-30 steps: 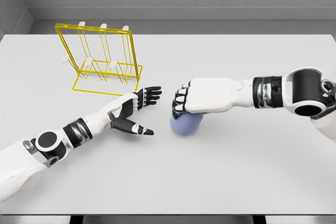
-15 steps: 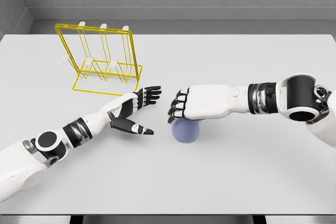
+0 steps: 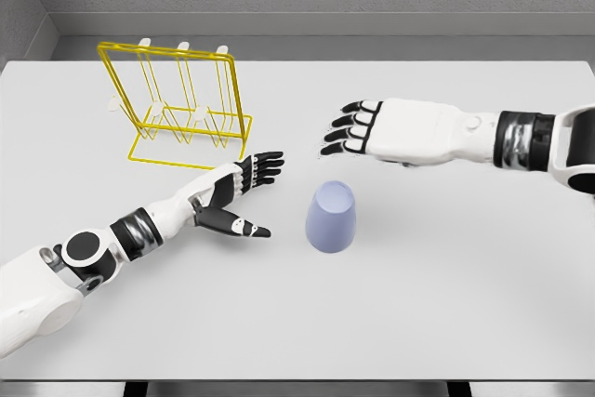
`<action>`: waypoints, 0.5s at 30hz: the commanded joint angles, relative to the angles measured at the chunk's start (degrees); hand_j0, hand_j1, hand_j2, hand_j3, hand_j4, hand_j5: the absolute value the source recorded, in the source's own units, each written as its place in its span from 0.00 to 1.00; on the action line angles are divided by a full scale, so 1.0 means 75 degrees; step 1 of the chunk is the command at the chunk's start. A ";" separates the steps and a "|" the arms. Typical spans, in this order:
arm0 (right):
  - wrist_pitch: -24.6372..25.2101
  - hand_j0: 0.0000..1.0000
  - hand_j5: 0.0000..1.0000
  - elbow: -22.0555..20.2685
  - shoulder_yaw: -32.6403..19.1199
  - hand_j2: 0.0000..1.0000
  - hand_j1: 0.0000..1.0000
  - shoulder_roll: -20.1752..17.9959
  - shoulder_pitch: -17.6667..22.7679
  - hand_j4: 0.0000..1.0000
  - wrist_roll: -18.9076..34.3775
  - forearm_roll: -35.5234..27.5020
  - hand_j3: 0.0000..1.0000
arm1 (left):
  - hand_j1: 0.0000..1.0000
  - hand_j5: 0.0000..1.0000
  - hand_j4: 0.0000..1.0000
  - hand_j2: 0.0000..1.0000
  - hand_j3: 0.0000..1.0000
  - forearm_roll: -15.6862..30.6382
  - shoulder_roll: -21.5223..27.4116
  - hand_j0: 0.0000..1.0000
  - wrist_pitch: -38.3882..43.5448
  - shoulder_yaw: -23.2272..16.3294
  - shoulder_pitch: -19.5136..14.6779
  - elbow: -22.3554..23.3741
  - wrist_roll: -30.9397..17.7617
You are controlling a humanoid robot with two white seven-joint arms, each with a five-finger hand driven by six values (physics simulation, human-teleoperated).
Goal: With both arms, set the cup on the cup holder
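cup (image 3: 331,217) stands alone mid-frame | left hand (image 3: 234,194) open beside it | right hand (image 3: 376,129) open, upper right | yellow rack (image 3: 178,104) upper left

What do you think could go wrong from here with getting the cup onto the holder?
1. The cup stands free on the table; neither hand holds it, so a sideways approach by the open left hand might knock it over.
2. The right hand hovers open above and behind the cup, so the handover has yet to be completed.
3. The holder is thin wire with slim pegs; a slightly misaligned cup could likely miss one.
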 commanded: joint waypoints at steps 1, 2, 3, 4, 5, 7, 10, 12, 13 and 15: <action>0.0030 1.00 1.00 0.0183 -0.1539 1.00 1.00 -0.0190 0.0082 1.00 -0.0006 -0.0404 1.00 | 1.00 1.00 1.00 1.00 1.00 0.0017 -0.0010 1.00 -0.0001 0.0004 0.0000 -0.0011 -0.0001; 0.0030 1.00 1.00 0.0418 -0.2079 1.00 1.00 -0.0377 0.0364 1.00 -0.0006 -0.0803 1.00 | 1.00 1.00 1.00 1.00 1.00 0.0017 -0.0069 1.00 -0.0001 -0.0008 0.0000 -0.0012 -0.0001; 0.0030 1.00 1.00 0.0898 -0.2384 1.00 1.00 -0.0729 0.0516 1.00 -0.0006 -0.1330 1.00 | 1.00 1.00 1.00 1.00 1.00 -0.0006 -0.0104 1.00 -0.0001 -0.0020 0.0000 -0.0012 -0.0001; 0.0030 1.00 1.00 0.1319 -0.2478 1.00 1.00 -0.0881 0.0540 1.00 -0.0006 -0.1716 1.00 | 1.00 1.00 1.00 1.00 1.00 -0.0053 -0.0116 1.00 -0.0001 -0.0020 0.0000 -0.0023 -0.0001; 0.0030 1.00 1.00 0.1800 -0.2501 1.00 1.00 -0.0987 0.0598 1.00 -0.0006 -0.2115 1.00 | 1.00 1.00 1.00 1.00 1.00 -0.0123 -0.0186 1.00 -0.0001 -0.0020 0.0011 -0.0035 -0.0001; 0.0030 1.00 1.00 0.1953 -0.2525 1.00 1.00 -0.0964 0.1102 1.00 -0.0006 -0.2326 1.00 | 1.00 1.00 1.00 1.00 1.00 -0.0206 -0.0221 1.00 0.0011 -0.0031 0.0000 -0.0082 -0.0001; 0.0030 1.00 1.00 0.1930 -0.2525 1.00 1.00 -0.0905 0.1688 1.00 -0.0006 -0.2690 1.00 | 1.00 1.00 1.00 1.00 1.00 -0.0264 -0.0338 1.00 0.0011 -0.0031 0.0000 -0.0094 -0.0001; 0.0030 1.00 1.00 0.1942 -0.2863 1.00 1.00 -0.0648 0.2038 1.00 -0.0006 -0.2690 1.00 | 1.00 1.00 1.00 1.00 1.00 -0.0323 -0.0490 1.00 0.0023 -0.0031 0.0011 -0.0094 -0.0001; 0.0030 1.00 1.00 0.1906 -0.3461 1.00 1.00 -0.0285 0.2508 1.00 -0.0006 -0.2667 1.00 | 1.00 1.00 1.00 1.00 1.00 -0.0370 -0.0537 1.00 0.0093 -0.0031 0.0011 -0.0094 -0.0001; 0.0030 1.00 1.00 0.1942 -0.3802 1.00 1.00 -0.0014 0.2708 1.00 -0.0006 -0.2549 1.00 | 1.00 1.00 1.00 1.00 1.00 -0.0381 -0.0654 1.00 0.0163 -0.0031 0.0000 -0.0094 -0.0001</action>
